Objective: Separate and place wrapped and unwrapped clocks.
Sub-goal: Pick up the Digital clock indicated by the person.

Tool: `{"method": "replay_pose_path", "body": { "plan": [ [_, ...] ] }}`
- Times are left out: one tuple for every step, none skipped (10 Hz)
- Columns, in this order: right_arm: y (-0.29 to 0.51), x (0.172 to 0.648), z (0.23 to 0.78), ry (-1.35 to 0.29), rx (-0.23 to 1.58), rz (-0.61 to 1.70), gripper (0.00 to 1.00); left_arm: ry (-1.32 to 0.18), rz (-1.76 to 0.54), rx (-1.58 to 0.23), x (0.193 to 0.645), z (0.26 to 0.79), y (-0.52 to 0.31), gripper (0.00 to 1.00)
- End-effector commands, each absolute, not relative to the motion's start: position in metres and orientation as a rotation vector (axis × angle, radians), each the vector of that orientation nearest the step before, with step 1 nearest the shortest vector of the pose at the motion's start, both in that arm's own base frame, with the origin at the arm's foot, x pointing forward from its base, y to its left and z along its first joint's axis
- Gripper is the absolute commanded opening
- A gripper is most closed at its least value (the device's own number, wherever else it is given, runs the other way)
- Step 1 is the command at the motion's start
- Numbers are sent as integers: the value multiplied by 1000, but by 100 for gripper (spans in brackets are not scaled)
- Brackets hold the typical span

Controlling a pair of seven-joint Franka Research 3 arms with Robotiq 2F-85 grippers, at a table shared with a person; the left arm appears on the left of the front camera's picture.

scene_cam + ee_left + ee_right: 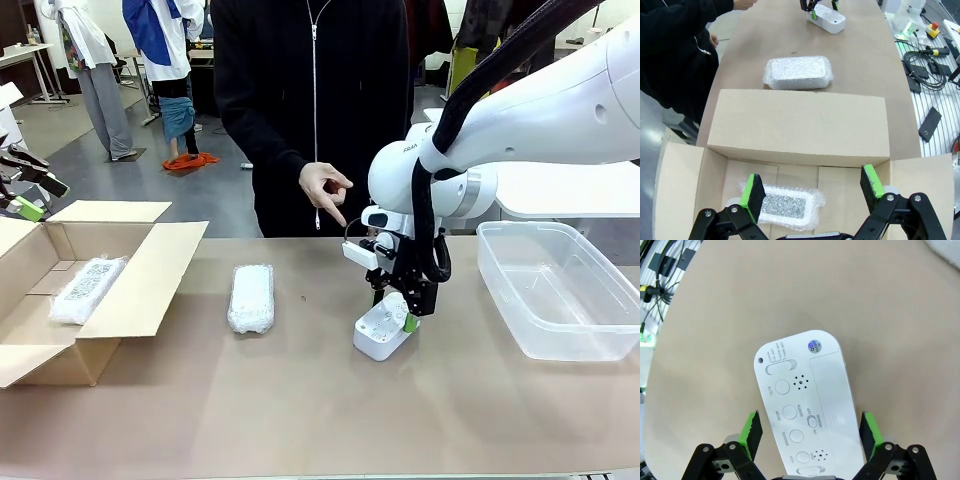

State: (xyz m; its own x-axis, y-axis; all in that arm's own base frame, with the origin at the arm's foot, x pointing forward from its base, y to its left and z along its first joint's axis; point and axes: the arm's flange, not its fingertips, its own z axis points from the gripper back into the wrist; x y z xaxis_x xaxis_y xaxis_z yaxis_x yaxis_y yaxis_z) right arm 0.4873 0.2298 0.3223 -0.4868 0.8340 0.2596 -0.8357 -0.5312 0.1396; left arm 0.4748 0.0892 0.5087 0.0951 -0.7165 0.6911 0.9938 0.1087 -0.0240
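Note:
A bare white clock (382, 327) lies on the table in the middle; its button side fills the right wrist view (802, 410). My right gripper (397, 310) is down over it, open, with a green pad on either side of the clock (810, 432) and a small gap at each. One wrapped clock (251, 297) lies on the table left of the middle (798, 72). Another wrapped clock (88, 288) rests inside the cardboard box (60, 345). My left gripper (812, 192) hangs open above that boxed wrapped clock (785, 206).
A clear plastic bin (556, 290) stands at the right of the table. A person in black stands at the far side, one hand (325, 190) pointing down near the right arm. The box's flap (797, 125) lies spread toward the middle.

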Motion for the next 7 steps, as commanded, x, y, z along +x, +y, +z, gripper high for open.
{"method": "replay_pose_path", "body": {
  "plan": [
    [227, 493, 311, -17, 344, 2137, 100, -590, -1382, -570, 474, 509, 90, 100],
    [225, 497, 309, -17, 337, 2146, 100, -590, -1382, -570, 474, 509, 90, 100],
    [225, 499, 307, -25, 326, 2145, 100, -590, -1382, -570, 474, 509, 90, 100],
    [225, 501, 305, -24, 362, 2145, 100, -590, -1382, -570, 474, 509, 90, 100],
    [223, 503, 304, -13, 378, 2122, 100, -590, -1382, -570, 474, 509, 90, 100],
    [223, 502, 305, -6, 382, 2106, 100, -590, -1382, -570, 474, 509, 90, 100],
    [223, 503, 303, -17, 364, 2113, 81, -590, -1382, -570, 474, 509, 90, 100]
  ]
}}
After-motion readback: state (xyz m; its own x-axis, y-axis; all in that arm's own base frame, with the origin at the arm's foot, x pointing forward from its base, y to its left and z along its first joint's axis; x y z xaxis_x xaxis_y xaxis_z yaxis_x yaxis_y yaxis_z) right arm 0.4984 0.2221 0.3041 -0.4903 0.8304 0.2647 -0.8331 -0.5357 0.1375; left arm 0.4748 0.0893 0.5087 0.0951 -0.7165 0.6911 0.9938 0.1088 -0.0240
